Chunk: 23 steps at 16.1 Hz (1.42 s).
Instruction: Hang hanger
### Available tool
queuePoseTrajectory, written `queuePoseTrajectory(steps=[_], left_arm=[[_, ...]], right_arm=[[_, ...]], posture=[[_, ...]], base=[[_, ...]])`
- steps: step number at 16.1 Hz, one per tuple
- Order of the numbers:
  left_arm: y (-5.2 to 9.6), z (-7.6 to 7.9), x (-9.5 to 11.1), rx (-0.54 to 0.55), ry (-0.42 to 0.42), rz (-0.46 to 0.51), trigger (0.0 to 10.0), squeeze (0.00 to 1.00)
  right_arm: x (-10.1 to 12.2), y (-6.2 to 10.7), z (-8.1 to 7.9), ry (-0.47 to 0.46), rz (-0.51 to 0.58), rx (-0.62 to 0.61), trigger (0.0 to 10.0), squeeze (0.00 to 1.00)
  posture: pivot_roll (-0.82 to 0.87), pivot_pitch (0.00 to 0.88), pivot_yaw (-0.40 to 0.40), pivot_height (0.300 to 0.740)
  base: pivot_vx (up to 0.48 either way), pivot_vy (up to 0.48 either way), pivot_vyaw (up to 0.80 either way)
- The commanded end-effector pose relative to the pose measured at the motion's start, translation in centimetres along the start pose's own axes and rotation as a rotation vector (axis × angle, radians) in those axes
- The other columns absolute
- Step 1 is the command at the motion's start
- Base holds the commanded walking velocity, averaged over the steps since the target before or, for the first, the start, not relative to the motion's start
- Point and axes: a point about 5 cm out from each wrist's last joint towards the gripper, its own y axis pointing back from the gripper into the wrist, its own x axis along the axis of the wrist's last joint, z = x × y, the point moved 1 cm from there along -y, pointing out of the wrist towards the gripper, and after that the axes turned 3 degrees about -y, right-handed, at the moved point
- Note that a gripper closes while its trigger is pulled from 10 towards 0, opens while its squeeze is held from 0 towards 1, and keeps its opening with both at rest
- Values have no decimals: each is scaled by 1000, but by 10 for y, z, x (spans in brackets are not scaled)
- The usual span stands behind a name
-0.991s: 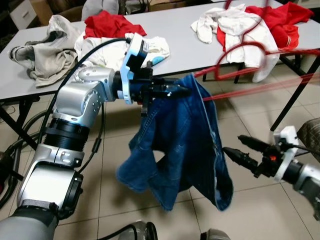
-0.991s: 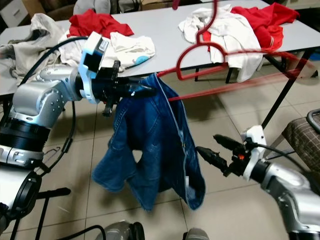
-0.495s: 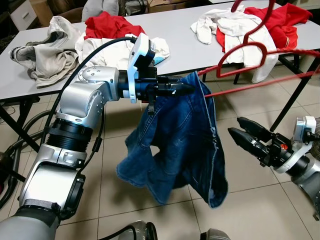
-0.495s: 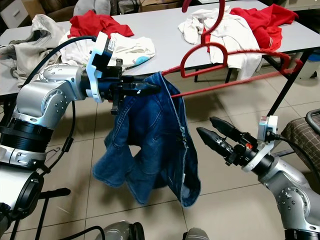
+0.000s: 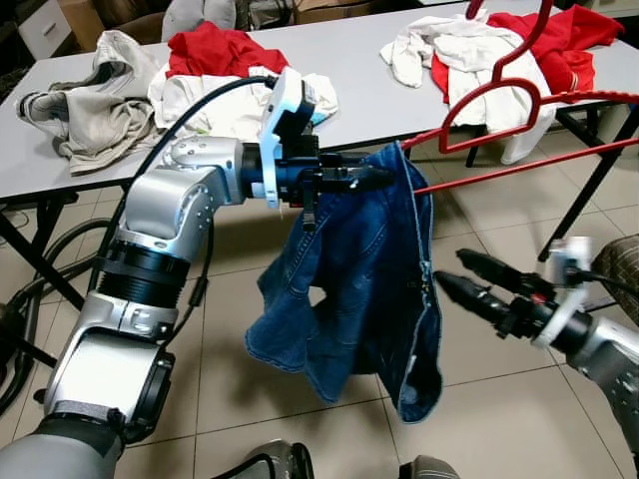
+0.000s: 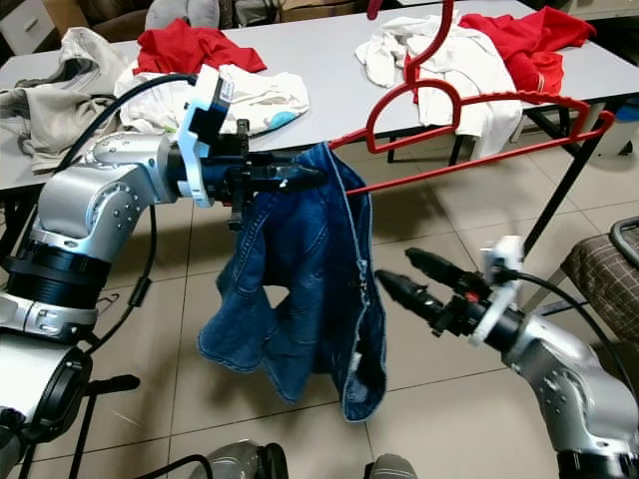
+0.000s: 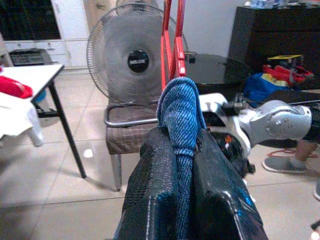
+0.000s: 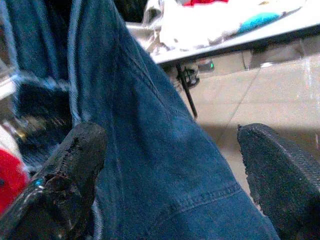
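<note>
Pinching jeans (image 5: 369, 289) w/ hanger (image 5: 499, 100), left gripper (image 5: 364, 180) outstretched (right gripper (image 5: 454, 274) fingers apart)

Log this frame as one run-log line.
left gripper: shut on jeans, held up | red hanger: threaded in jeans, not hung | right gripper: open, beside jeans | table: clothes piled

The red hanger (image 5: 519, 105) has swung up and steadied since a second ago, its bars now sharp against the grey table (image 5: 359, 75) instead of smeared. The right gripper (image 6: 414, 277) has come closer to the blue jeans (image 6: 310, 289), its fingers seemingly about as wide open as half a second ago.
</note>
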Motion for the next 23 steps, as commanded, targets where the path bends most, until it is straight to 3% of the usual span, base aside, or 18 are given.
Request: queuePoseTrajectory(steps=[1, 4, 6, 8, 11, 13, 17, 20, 23], left_arm=[[5, -1, 4, 33, -33, 13, 0, 0], [10, 0, -12, 94, -42, -55, 0, 0], [16, 1, -26, 139, -46, -108, 0, 0], [21, 4, -32, 149, -33, -118, 0, 0], [16, 12, -26, 127, -15, -58, 0, 0], [12, 15, -26, 127, 0, -34, 0, 0], [12, 23, -36, 123, 34, -54, 0, 0], [16, 28, -50, 143, 50, -98, 0, 0], [20, 30, -61, 158, 83, -98, 0, 0]], right_arm=[[-1, -3, 1, 24, -32, 3, 10000, 0], [13, -14, -4, 40, 6, 50, 10000, 0], [25, -14, 6, 69, 46, -29, 10000, 0], [32, -11, 0, 48, 77, 27, 10000, 0], [16, -19, -3, 51, -16, 71, 10000, 0], [0, -28, 8, 79, -96, -19, 10000, 0], [-6, -39, 22, 67, -71, -121, 10000, 0], [-7, -43, 13, 35, -29, -42, 10000, 0], [-16, -35, 2, 38, -49, 51, 10000, 0]], posture=[[-172, 0, 76, 740], [-158, 0, 46, 740], [-145, 0, 15, 740], [-141, 0, 6, 740], [-152, 0, 12, 740], [-158, 0, 23, 740], [-160, 0, 38, 740], [-158, 0, 37, 740], [-157, 0, 35, 740]], base=[[0, 0, 0], [0, 0, 0], [0, 0, 0], [0, 0, 0], [0, 0, 0], [0, 0, 0], [0, 0, 0], [0, 0, 0], [0, 0, 0]])
